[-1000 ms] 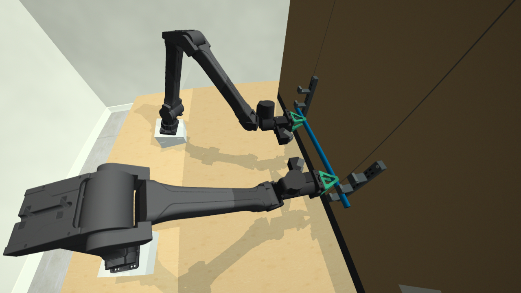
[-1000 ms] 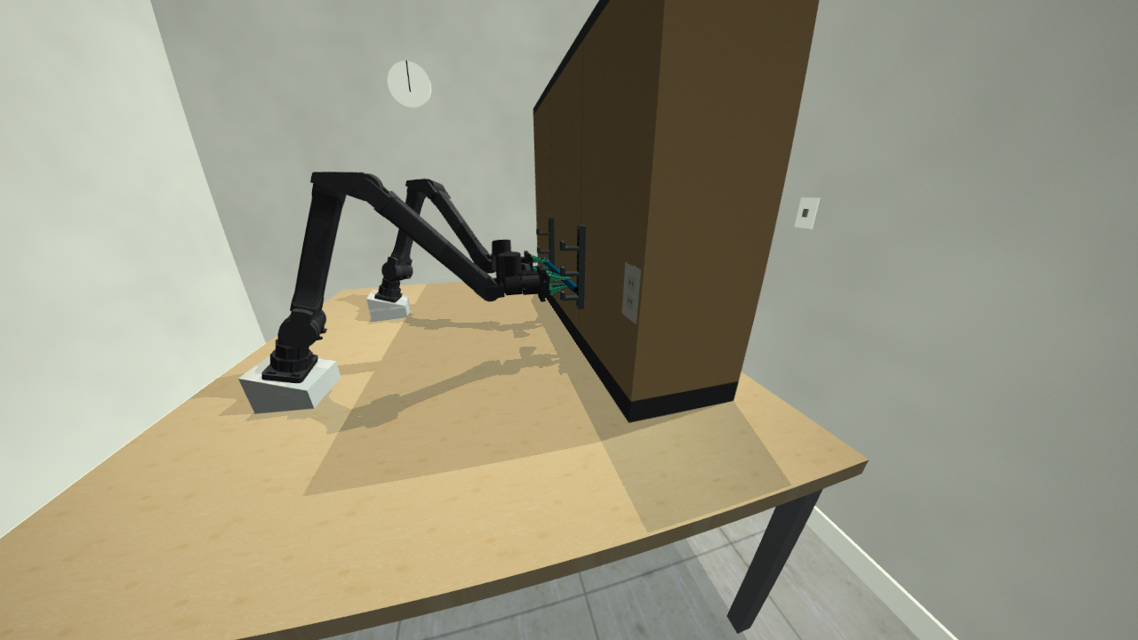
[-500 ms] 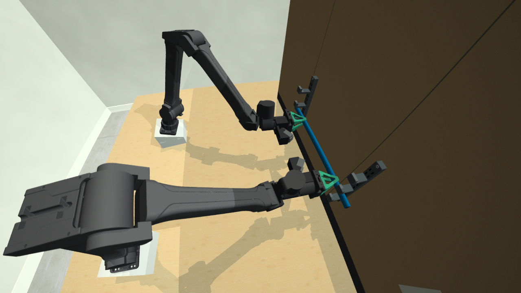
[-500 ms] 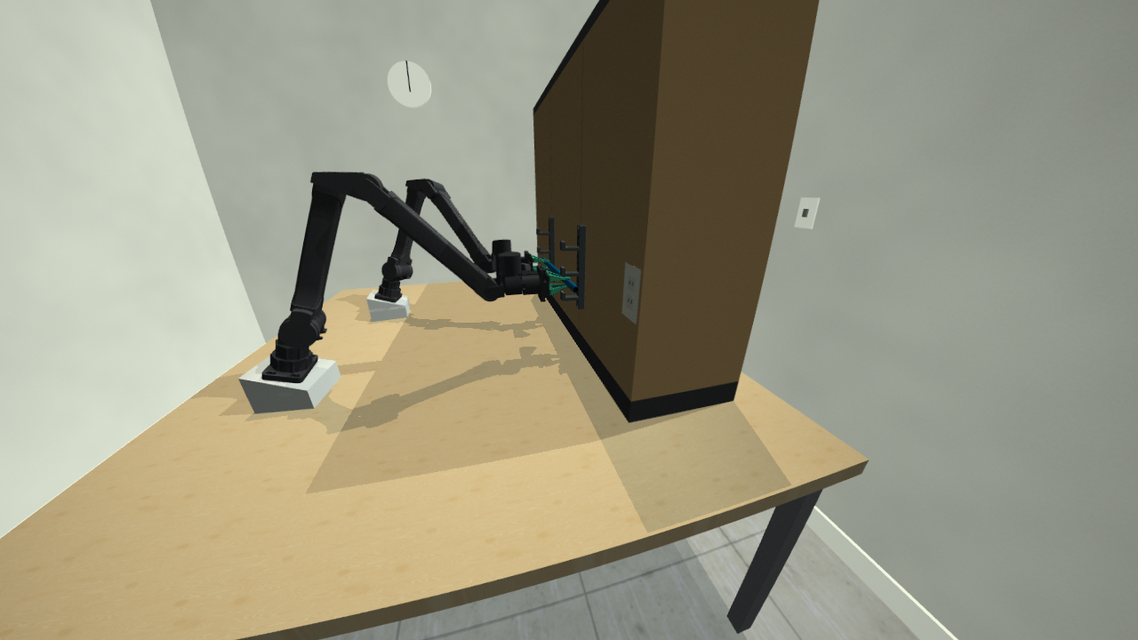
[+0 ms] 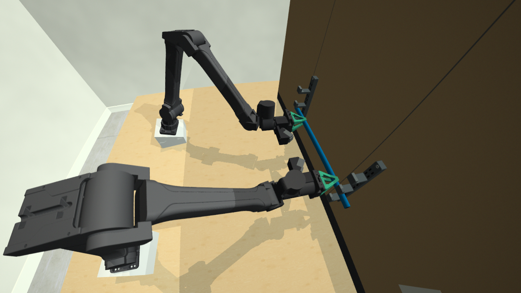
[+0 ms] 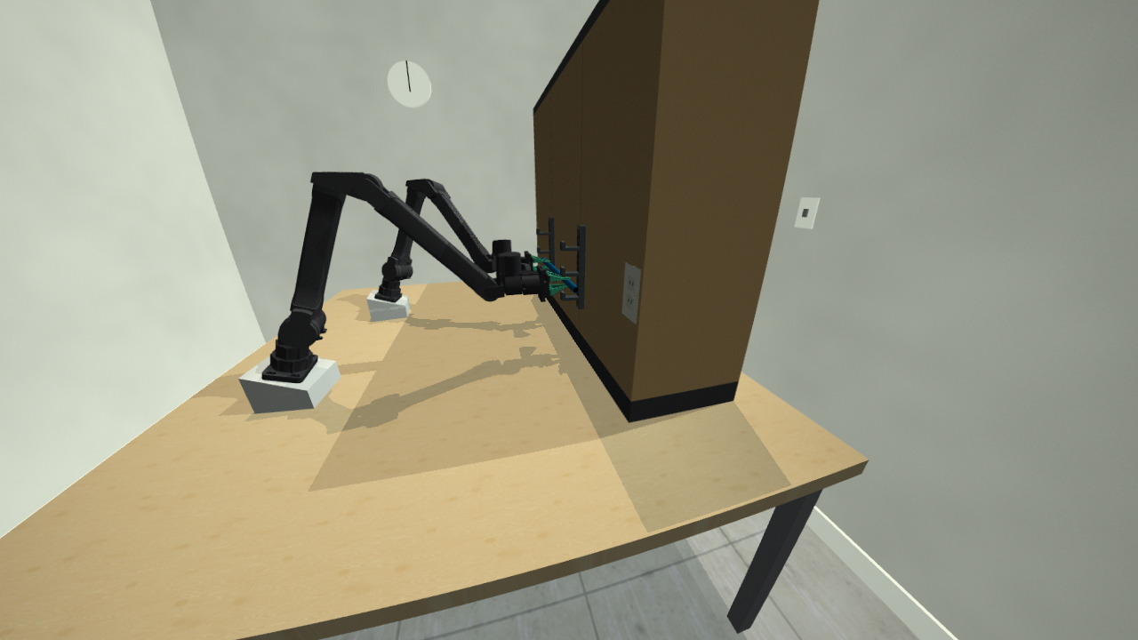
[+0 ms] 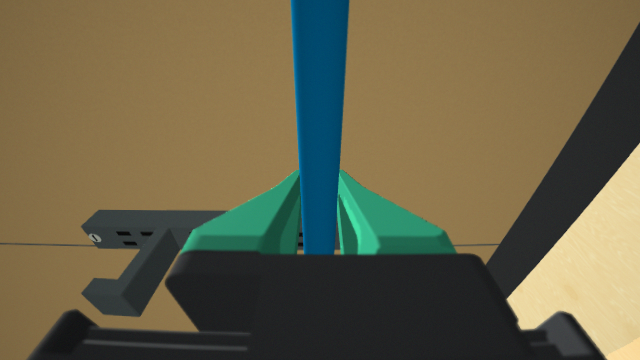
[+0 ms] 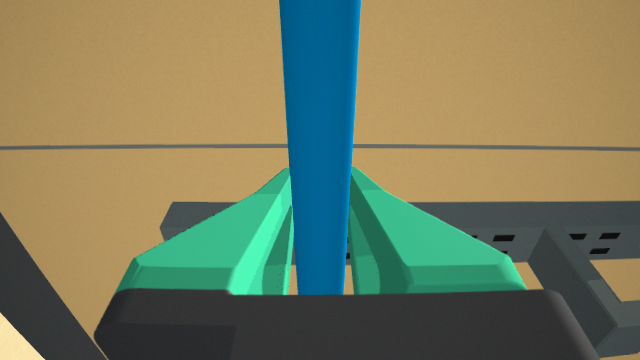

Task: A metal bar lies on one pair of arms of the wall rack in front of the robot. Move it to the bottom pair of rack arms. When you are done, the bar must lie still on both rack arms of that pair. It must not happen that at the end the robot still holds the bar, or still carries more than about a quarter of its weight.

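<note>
Fingers: clamped on the bar at both grippers, our left gripper (image 5: 304,120) (image 6: 545,261) (image 7: 319,179) near one end, our right gripper (image 5: 336,180) (image 6: 569,282) (image 8: 320,181) near the other.
Blue bar (image 5: 319,146) (image 6: 574,287) (image 7: 322,100) (image 8: 321,100): stretched along the wall rack, its right end between the levels of the middle arm (image 5: 344,188) (image 6: 568,274) and bottom arm (image 5: 333,197) (image 6: 568,297); contact with either, we cannot tell.
Rack posts: right post (image 5: 368,174) (image 6: 581,238) (image 8: 450,215) and left post (image 5: 312,90) (image 6: 550,227) (image 7: 150,220), both upright.
Brown cabinet (image 5: 419,109) (image 6: 716,198) (image 7: 150,100) (image 8: 150,75): behind the posts, standing on our desk (image 5: 218,174) (image 6: 477,525) (image 7: 590,250) (image 8: 15,340).
Pale blocks: one beneath each of our arms, left block (image 5: 170,141) (image 6: 389,312) and right block (image 5: 145,262) (image 6: 318,389).
Round clock (image 6: 409,84): on the gray wall beyond us.
</note>
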